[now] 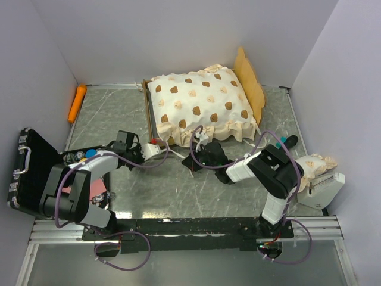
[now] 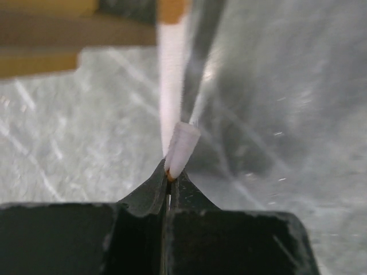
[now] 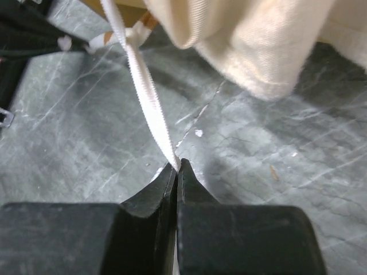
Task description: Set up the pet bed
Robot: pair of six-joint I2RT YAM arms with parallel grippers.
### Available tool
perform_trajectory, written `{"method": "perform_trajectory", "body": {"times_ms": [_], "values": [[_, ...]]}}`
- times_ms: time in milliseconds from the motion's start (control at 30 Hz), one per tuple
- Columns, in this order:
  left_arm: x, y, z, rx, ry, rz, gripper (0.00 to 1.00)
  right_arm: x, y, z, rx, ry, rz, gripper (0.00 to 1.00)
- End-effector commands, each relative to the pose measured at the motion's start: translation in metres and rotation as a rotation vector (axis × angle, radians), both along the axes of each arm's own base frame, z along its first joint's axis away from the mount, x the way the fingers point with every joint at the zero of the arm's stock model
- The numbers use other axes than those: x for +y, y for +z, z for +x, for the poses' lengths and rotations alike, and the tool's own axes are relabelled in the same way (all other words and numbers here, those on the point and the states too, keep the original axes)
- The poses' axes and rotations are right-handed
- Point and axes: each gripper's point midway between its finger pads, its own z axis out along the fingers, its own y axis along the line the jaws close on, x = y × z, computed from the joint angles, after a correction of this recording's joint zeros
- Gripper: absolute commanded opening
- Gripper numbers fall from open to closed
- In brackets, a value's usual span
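Right fingers (image 3: 150,197) pinch ribbon (image 3: 144,89); pet bed (image 1: 202,102) headboard (image 1: 253,83) rightward.

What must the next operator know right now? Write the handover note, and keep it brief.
Left gripper: shut on the end of a white ribbon, at the foot end of the bed frame.
Right gripper: shut on a second white ribbon, just below the mattress ruffle.
Done: the mattress lies on the frame, with the headboard on the right.
Left: the ribbons look untied. The pillow is off the bed, at the right edge of the table.
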Motion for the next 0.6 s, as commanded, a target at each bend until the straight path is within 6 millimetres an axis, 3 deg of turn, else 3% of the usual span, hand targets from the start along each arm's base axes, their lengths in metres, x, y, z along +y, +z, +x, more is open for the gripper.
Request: {"method": "perform_trajectory", "body": {"times_ms": [0, 100, 233, 467, 567], "values": [[0.052, -0.030, -0.033, 0.147, 0.096, 0.155, 0.01, -0.010, 0.011, 0.004, -0.028, -0.020, 0.018, 0.00], [0.071, -0.017, -0.016, 0.082, 0.174, 0.169, 0.01, -0.016, 0.024, 0.019, -0.063, -0.044, 0.009, 0.00], [0.076, 0.000, -0.002, 0.034, 0.219, 0.137, 0.01, -0.014, 0.032, 0.042, -0.096, -0.047, -0.049, 0.00], [0.088, 0.003, 0.002, 0.014, 0.249, 0.145, 0.01, -0.047, 0.043, 0.089, -0.098, -0.176, -0.056, 0.00], [0.089, 0.006, 0.004, 0.016, 0.254, 0.132, 0.01, -0.044, 0.046, 0.099, -0.116, -0.158, -0.089, 0.00]]}}
